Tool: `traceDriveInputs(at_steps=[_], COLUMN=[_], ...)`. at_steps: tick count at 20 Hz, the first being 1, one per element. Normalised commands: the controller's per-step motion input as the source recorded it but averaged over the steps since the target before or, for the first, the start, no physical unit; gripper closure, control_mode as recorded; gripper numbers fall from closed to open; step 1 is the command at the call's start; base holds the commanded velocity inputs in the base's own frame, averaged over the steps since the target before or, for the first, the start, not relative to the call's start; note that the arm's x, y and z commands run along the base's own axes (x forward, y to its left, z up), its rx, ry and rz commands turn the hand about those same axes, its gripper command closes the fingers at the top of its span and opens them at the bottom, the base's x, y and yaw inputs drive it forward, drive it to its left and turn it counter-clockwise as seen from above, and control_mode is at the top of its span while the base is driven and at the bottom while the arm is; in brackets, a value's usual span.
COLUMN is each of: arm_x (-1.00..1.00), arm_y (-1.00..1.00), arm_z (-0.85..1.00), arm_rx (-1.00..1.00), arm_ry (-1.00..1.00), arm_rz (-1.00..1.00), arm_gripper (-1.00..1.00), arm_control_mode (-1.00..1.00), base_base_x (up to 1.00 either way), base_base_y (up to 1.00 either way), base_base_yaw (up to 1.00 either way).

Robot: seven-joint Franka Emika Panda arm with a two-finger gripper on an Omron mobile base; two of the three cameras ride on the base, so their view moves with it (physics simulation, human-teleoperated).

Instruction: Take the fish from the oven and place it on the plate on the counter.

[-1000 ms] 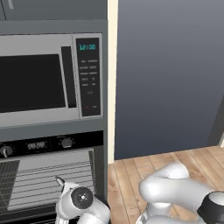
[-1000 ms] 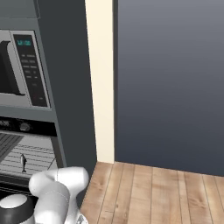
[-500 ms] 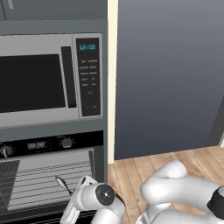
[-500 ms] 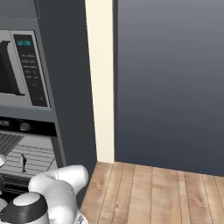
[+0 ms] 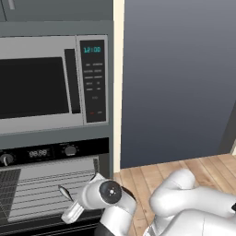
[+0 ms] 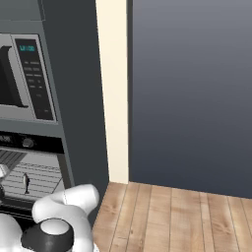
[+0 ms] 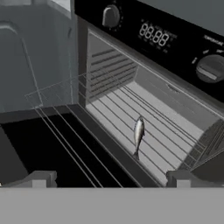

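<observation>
The fish (image 7: 138,133) is small and silvery and lies on the wire rack inside the open oven (image 7: 153,35). My gripper (image 7: 111,181) is open, its fingertips (image 7: 40,178) wide apart in front of the oven mouth, short of the fish and touching nothing. In the left base view the fish (image 5: 64,192) lies on the rack below the oven's control panel (image 5: 46,152), just left of my wrist (image 5: 109,191). In the right base view the fish (image 6: 25,182) sits in the oven (image 6: 29,142) above my arm. The plate and the counter are out of view.
The oven door (image 7: 39,144) hangs open, a black surface below my hand. A silver microwave (image 5: 46,83) sits above the oven. Right of the oven column are a cream strip (image 6: 115,98), a dark grey wall (image 5: 184,83) and wooden floor (image 6: 172,216).
My wrist has swung right and a little up in front of the oven. The fish has not moved and the gripper has stayed open.
</observation>
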Motion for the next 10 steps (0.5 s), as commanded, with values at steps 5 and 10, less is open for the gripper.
traceDriveInputs(at_steps=[5,10], arm_x=[0.07,0.27], arm_y=[0.03,-0.12], arm_z=[-0.18,-0.40], arm_rx=[-0.14,-0.03], arm_ry=[0.20,0.11], arm_rz=[-0.29,-0.29], arm_gripper=[-1.00,-1.00], arm_control_mode=[-1.00,-1.00], base_base_x=[0.00,0.00], base_base_y=[0.00,0.00], base_base_yaw=[0.00,0.00])
